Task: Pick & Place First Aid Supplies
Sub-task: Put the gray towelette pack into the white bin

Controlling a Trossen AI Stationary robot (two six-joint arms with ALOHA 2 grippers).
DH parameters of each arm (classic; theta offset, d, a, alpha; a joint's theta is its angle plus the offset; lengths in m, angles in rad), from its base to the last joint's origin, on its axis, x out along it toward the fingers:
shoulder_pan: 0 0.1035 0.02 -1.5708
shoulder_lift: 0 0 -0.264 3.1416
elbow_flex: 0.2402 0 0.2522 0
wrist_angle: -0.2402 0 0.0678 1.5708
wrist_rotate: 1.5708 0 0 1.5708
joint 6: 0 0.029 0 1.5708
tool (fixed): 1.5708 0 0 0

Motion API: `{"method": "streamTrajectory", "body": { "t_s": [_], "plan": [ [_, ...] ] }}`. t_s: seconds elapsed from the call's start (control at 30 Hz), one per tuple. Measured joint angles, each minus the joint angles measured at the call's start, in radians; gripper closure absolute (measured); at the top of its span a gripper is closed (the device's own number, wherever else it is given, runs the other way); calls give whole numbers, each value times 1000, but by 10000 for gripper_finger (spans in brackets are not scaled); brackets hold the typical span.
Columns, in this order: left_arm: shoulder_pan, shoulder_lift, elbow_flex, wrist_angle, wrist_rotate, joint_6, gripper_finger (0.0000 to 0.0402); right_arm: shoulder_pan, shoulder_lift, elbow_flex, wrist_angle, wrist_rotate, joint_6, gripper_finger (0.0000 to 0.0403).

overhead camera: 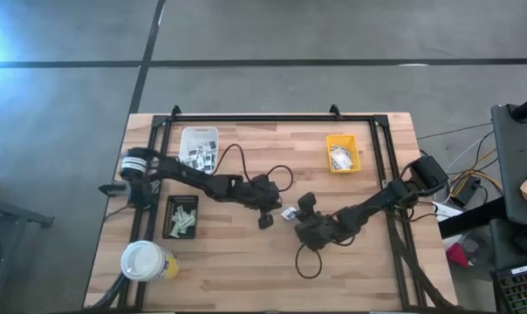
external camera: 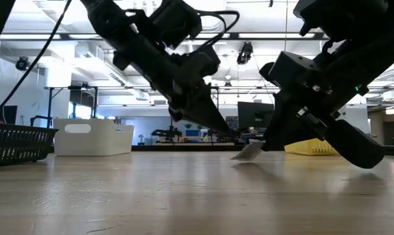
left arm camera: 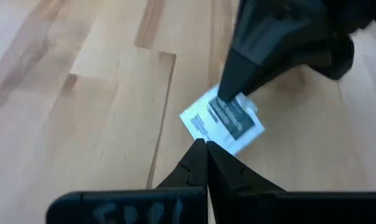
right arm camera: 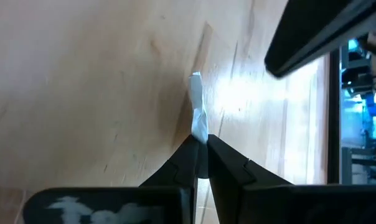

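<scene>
Pinching a small flat white packet [left arm camera: 224, 118] by one edge, the right pincer [right arm camera: 200, 144] has its two fingers clamped on it near the middle of the bench [overhead camera: 246, 262]; in the right wrist view the packet stands edge-on between the fingertips, and in the low view it hangs tilted with its lower edge at or just above the wood. The packet carries a dark grey printed patch, plain in the left wrist view. The left pincer [left arm camera: 206, 148] is just beside it, fingers pressed together on nothing, their tips at the packet's edge; whether they touch it cannot be told. From above, the two pincers meet a little toward the bench's right half, the left arm reaching in from the left edge and the right arm from the right edge. More packets lie in a white tray [overhead camera: 187, 135] near the far edge on the left, in a yellow tray [overhead camera: 331, 153] near the far edge on the right, and in a black tray [overhead camera: 168, 228] by the left edge. A white-topped yellow cup [overhead camera: 145, 260] stands at the near left corner.
</scene>
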Motion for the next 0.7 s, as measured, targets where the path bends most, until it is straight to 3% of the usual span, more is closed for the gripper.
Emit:
{"method": "streamTrajectory", "body": {
  "t_s": [0.4, 0.7],
  "plan": [
    [-18, -90, -5, -89, -37, 92, 401, 1, -113, 0, -117, 22, 119, 376],
    [-24, -131, -123, 83, -36, 123, 401, 1, -254, 0, -196, 21, 267, 376]
  ]
}}
